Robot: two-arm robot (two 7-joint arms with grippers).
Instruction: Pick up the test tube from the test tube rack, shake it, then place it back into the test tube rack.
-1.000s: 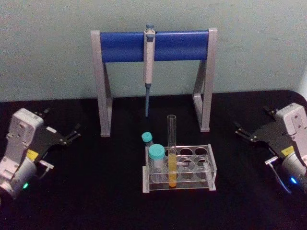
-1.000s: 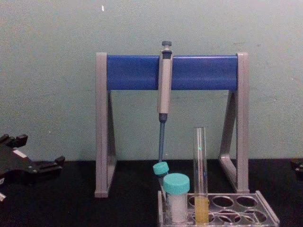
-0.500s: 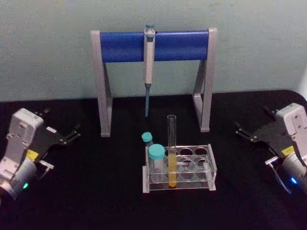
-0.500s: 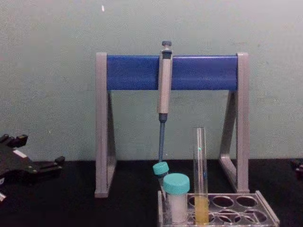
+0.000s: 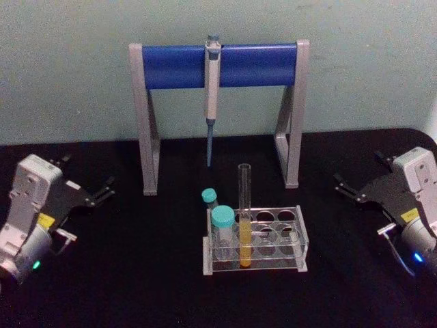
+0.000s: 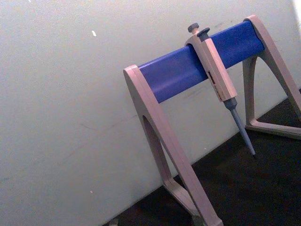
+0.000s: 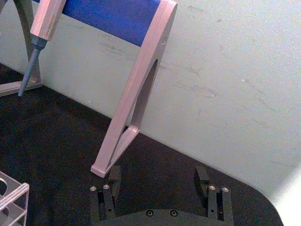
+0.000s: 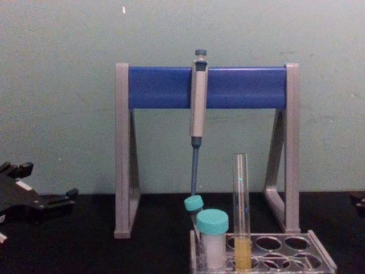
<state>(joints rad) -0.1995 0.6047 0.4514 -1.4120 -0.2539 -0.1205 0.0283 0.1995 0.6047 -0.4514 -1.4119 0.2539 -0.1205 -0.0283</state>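
The test tube (image 5: 244, 212) stands upright in a front hole of the clear test tube rack (image 5: 301, 240) at table centre, with yellow-orange liquid in its lower part. The chest view shows the same test tube (image 8: 241, 200) rising well above the test tube rack (image 8: 320, 261). My left gripper (image 5: 87, 172) rests open at the far left of the table, well away from the rack, and it appears at the chest view's left edge (image 8: 48, 181). At the far right sits my right gripper (image 5: 358, 169), open and empty, its fingers (image 7: 113, 177) spread wide in the right wrist view.
A tall grey-and-blue pipette stand (image 5: 220, 65) spans the table behind the rack, with a grey-blue pipette (image 5: 212, 96) hanging from its bar. Two teal-capped tubes (image 5: 221, 222) stand in the rack's left end, beside the test tube. Black table lies on both sides.
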